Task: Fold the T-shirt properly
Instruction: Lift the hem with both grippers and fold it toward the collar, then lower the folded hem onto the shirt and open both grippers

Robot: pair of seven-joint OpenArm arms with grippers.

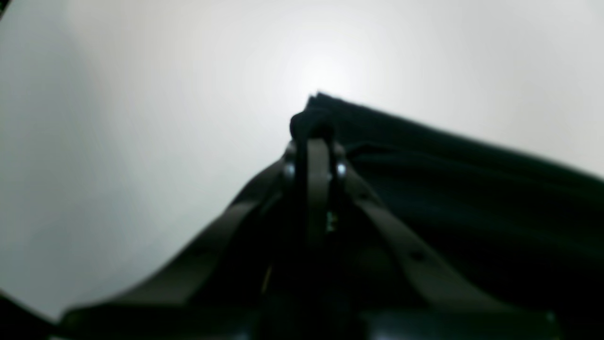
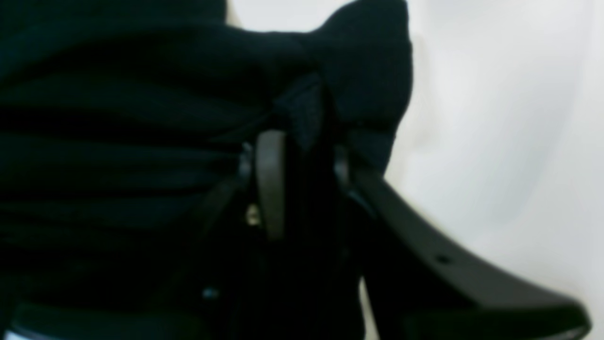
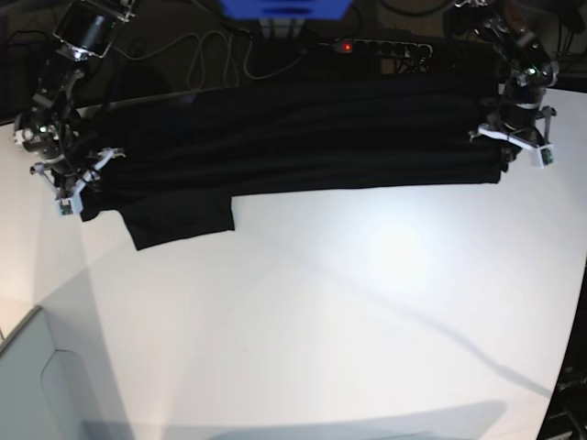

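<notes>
The T-shirt [image 3: 293, 137], plain black, lies stretched in a long rumpled band across the upper part of the base view, on the white table [image 3: 348, 312], reaching from the upper left of the frame to the upper right; a flap of it, seemingly a sleeve, hangs down toward the lower left of the band. No print, label or writing can be read anywhere on the cloth or the arms; the only coloured marks are a blue object [image 3: 284, 7] at the top edge and a small red light on a dark power strip [image 3: 371, 48] behind the shirt. The left gripper [image 3: 507, 154] sits at the band's right end in the base view. In the left wrist view its fingers are pressed together, with a dark bunch of the shirt's corner [image 1: 311, 120] pinched at their tips, so it is clamped on the T-shirt [image 1: 472, 189]. The right gripper [image 3: 81, 197] sits at the band's left end. In the right wrist view, the two fingertips [image 2: 271, 179] stand a little apart, with a fold of the T-shirt [image 2: 358, 71] bunched between and above them. The picture is too blurred and dark to say whether the cloth is gripped or merely lying in the gap.
</notes>
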